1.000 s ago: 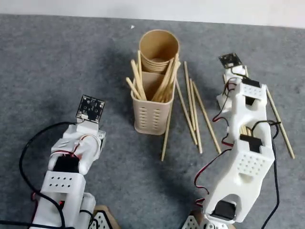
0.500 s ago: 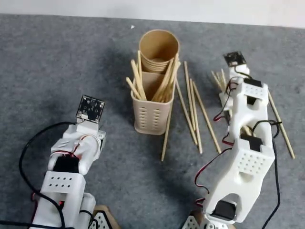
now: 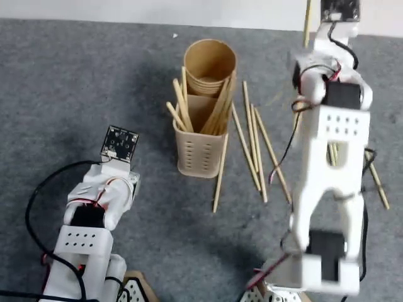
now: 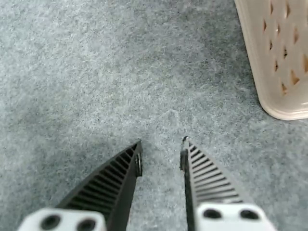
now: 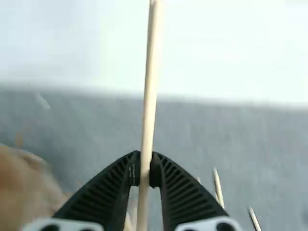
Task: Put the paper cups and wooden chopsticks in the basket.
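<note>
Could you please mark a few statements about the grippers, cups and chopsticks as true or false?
1. The right gripper is shut on a chopstick. True.
2. The left gripper is shut on a chopstick too. False: it is open and empty above the grey mat.
3. Paper cups sit stacked in the basket. True.
4. Every chopstick is in the basket. False: loose chopsticks lie on the mat beside it.

Grey felt-like table cover point(image 3: 75, 82), pale wall strip point(image 3: 157, 11) along far edge
</note>
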`<action>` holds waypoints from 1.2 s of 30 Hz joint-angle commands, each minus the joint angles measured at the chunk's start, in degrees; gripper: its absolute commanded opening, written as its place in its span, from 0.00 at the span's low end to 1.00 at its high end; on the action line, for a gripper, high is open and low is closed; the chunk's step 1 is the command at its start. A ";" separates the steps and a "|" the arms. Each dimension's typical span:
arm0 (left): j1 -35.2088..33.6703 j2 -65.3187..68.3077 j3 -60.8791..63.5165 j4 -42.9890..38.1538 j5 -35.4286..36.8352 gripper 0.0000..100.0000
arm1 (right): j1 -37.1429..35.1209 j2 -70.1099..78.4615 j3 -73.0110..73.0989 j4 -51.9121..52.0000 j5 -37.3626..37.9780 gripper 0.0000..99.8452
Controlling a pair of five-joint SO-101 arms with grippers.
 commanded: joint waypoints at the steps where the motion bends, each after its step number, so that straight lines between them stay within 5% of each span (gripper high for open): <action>1: 0.75 -0.48 -0.31 -1.14 0.26 0.15 | -5.58 -12.00 -2.07 -5.05 -3.25 0.01; 9: 0.75 -0.48 -0.31 -1.14 0.26 0.15 | -17.19 -24.75 3.03 -10.68 -6.51 0.01; 18: 0.57 -0.48 -0.31 -1.14 0.26 0.15 | -24.40 -39.25 49.19 -45.67 -6.51 0.01; 22: 0.57 -0.48 -0.31 -1.14 0.26 0.15 | -25.89 -40.66 59.91 -53.05 -6.24 0.01; 25: 0.57 -0.48 -0.31 -1.14 0.26 0.15 | -25.71 -40.66 60.44 -50.59 -6.07 0.03; 31: 0.57 -0.48 -0.31 -1.14 0.26 0.15 | -24.04 -40.84 55.25 -41.54 -1.76 0.29; 36: 0.57 -0.48 -0.31 -1.14 0.26 0.15 | -17.45 -40.22 38.55 -25.01 -0.35 0.27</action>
